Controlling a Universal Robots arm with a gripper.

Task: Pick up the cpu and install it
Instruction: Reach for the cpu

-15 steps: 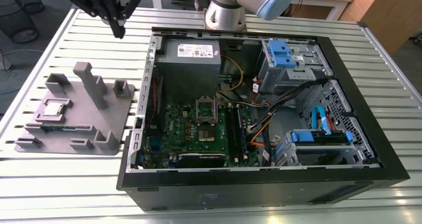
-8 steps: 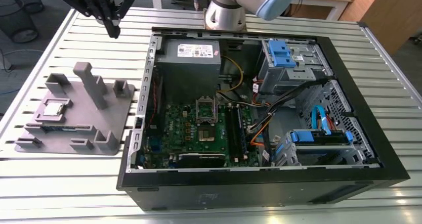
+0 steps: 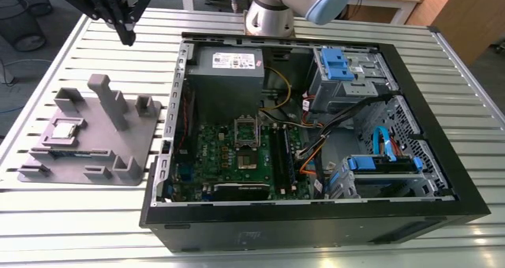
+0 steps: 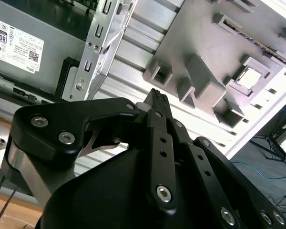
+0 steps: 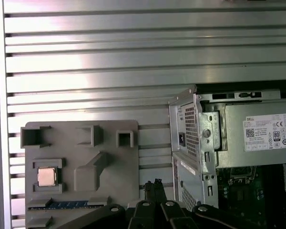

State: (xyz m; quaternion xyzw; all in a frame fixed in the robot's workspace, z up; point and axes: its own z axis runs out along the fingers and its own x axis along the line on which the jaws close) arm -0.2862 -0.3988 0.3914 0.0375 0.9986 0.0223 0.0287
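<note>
Step in hand: approach for the pick. No grasp has begun.

Position of part: the cpu (image 3: 65, 130), a small flat square chip with a shiny silver-grey metal top, lies flat in a square recess of the grey moulded plastic tray (image 3: 136, 139) with upright posts. The tray rests on the slatted aluminium table (image 3: 94, 220), at the exterior view's left of the open black computer case (image 3: 316, 212). Inside the case, the rectangular silver metal socket frame (image 3: 246, 131) with its dark centre sits on the green board and holds no chip.

Pose: the black two-finger gripper (image 3: 126, 38) hangs tip-down over the table's far left corner in the exterior view. It is beyond the tray's far edge and well apart from the cpu. The grey arm (image 3: 272, 13) stands behind the case's far wall. In both wrist views the fingers lie pressed together with nothing between them.

Judgement: the chip is low and sunk in its recess, with posts standing near it. A hold on it would call for the fingers to be spread wider than the chip, squared to two opposite edges, and lowered straight down clear of the posts. Only a thin edge is available to grip, so alignment looks critical.
</note>
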